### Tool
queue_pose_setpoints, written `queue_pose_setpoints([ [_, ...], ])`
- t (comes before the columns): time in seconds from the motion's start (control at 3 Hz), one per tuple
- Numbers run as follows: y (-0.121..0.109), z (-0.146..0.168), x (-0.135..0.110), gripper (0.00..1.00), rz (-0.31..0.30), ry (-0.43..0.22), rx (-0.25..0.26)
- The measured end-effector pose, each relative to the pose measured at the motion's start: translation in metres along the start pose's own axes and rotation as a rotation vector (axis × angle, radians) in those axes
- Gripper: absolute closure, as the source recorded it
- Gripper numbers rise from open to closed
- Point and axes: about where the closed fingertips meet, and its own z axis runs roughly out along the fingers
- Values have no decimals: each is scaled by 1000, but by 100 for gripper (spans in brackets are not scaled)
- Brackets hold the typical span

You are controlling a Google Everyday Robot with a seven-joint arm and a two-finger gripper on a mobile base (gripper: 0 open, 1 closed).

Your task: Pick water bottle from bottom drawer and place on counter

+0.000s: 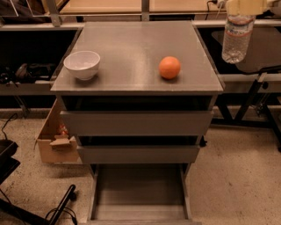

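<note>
My gripper (242,9) is at the top right of the camera view, shut on the top of the water bottle (236,38). The clear ribbed bottle hangs upright from it in the air, just past the right edge of the counter (131,39) and above its level. The bottle's cap is above the gripper, out of view. The bottom drawer (139,190) is pulled out at the foot of the cabinet, and its flat grey floor shows nothing on it.
An orange (169,67) sits on the counter's right front, and a white bowl (82,64) on its left front. The two upper drawers are slightly open. A cardboard box (52,143) stands left of the cabinet. Dark tables flank both sides.
</note>
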Motion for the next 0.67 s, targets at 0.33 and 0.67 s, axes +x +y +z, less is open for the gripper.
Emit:
queue_pose_setpoints([
  [0.33, -24, 48, -1, 100, 35, 32, -67],
  [0.67, -34, 101, 2, 100, 116, 49, -144],
])
